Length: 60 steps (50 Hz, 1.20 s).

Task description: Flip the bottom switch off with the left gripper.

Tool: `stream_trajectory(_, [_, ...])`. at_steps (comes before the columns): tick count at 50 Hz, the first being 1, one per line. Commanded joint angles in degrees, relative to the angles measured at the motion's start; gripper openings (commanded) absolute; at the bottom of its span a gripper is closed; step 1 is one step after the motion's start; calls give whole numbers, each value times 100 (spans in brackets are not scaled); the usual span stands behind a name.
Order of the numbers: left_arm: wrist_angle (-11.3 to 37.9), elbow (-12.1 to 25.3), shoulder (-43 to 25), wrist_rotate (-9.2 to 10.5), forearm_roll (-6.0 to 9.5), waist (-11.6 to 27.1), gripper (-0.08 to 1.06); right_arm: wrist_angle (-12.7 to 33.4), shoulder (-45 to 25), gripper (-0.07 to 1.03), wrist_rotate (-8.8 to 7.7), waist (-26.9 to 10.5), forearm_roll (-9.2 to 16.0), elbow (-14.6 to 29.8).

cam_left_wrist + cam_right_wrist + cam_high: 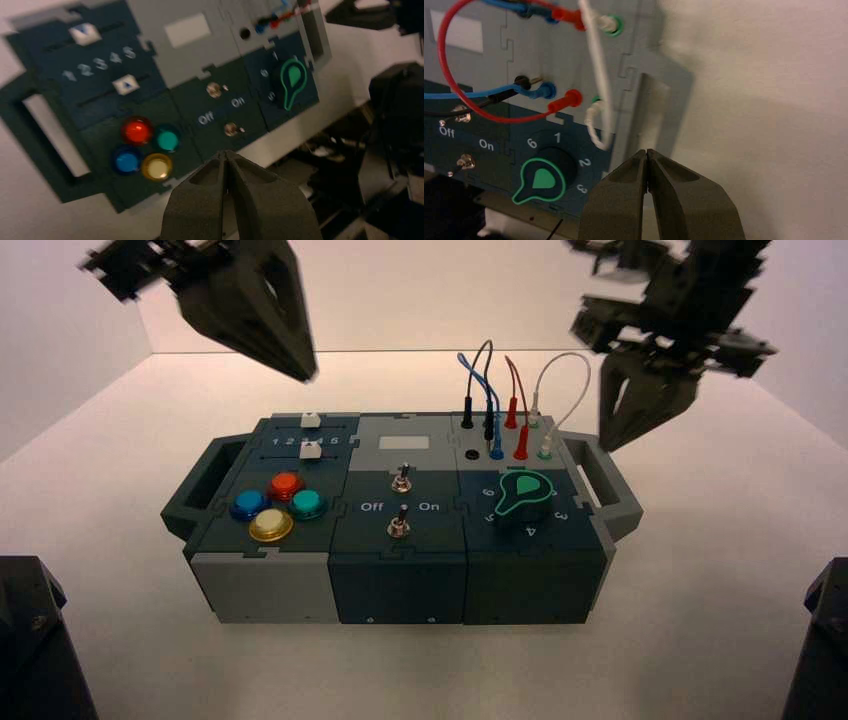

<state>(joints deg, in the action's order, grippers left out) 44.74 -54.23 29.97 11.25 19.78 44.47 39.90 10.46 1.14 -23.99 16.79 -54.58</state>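
Observation:
The bottom switch [398, 526] is a tiny metal toggle on the box's dark middle panel, nearer the front edge, just below the "Off" and "On" lettering. The left wrist view shows the bottom switch [231, 129] beyond my fingertips, and I cannot tell which way its lever leans. My left gripper [305, 370] hangs shut and empty high above the box's back left, well clear of the switch. The same left gripper [225, 152] points toward the box's front edge. My right gripper [610, 445], also shut and empty, hovers beside the box's right handle [651, 115].
A twin toggle [402, 478] stands behind the bottom switch. Coloured buttons [285, 486] and two sliders [310, 420] fill the left section. A green-tipped knob [522, 496] and plugged wires [490, 390] occupy the right section. Dark robot bases [30, 640] sit at both front corners.

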Motion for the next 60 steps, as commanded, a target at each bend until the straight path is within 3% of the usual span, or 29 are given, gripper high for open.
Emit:
stream_trajectory(1, [-88,185,-79,35,158,132,-3,-26,-255,-2,-9,-97,97,255])
stream_trajectory(19, [-246,149,-149,44,439,281,-3,-97,-1011,-2,-44,-97,70,562])
stream_trajectory(36, [-475,211,-870,114,765,765,-3,-141,-1696,-2,-105,-97,35,826])
stream_trajectory(46, [-580,360,-1266,264,800,984,-3,-149,-1872,-2,-114,-97,26,949])
stream_trajectory(60, [-571,519,-1731,281,809,1107,-3,-132,-1925,-2,-132,-97,9,984])
